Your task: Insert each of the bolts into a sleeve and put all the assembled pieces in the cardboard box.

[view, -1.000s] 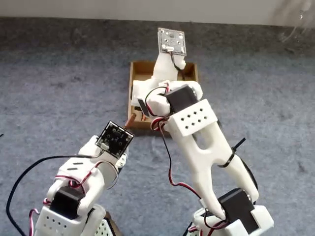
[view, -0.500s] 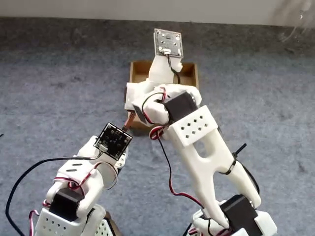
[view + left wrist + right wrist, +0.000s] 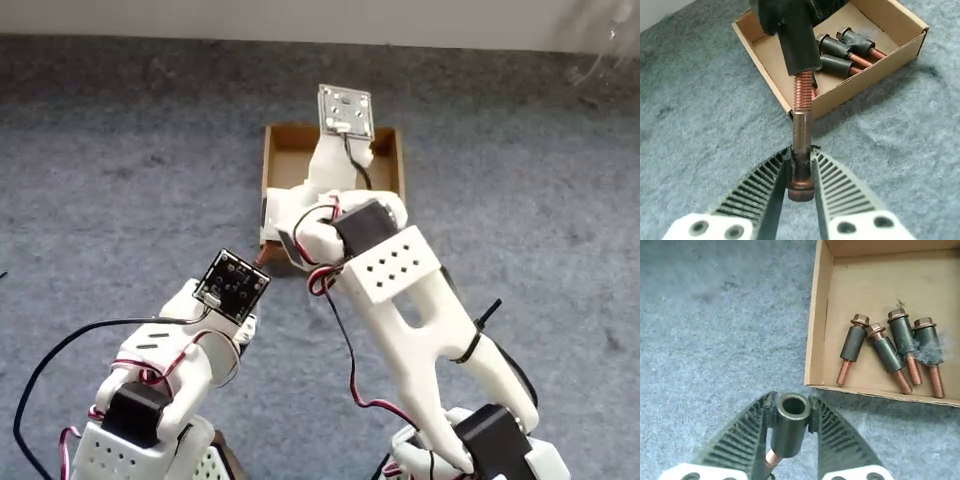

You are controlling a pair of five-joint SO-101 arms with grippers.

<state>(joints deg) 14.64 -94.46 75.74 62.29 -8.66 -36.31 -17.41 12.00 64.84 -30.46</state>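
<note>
My left gripper (image 3: 801, 150) is shut on a copper bolt (image 3: 801, 135), gripping it near the head. The bolt's threaded end enters a dark sleeve (image 3: 799, 47). My right gripper (image 3: 791, 399) is shut on that sleeve (image 3: 790, 425), and the bolt (image 3: 771, 457) shows at the sleeve's lower end. Both grippers meet just outside the near left corner of the cardboard box (image 3: 268, 170). Several assembled pieces (image 3: 890, 352) lie side by side in the box (image 3: 816, 315). From the left wrist, the same pieces (image 3: 845, 50) lie behind the near wall of the box (image 3: 865, 82).
Grey carpet (image 3: 120, 200) covers the table around the box. In the high view the right arm (image 3: 400, 280) stretches over the box's near half, and the left arm (image 3: 190, 360) stands at the lower left. A pale wall runs along the far edge.
The right arm's wrist swung a little left, then drew back toward the near side. The left arm has hardly shifted. Both grippers stay shut.
</note>
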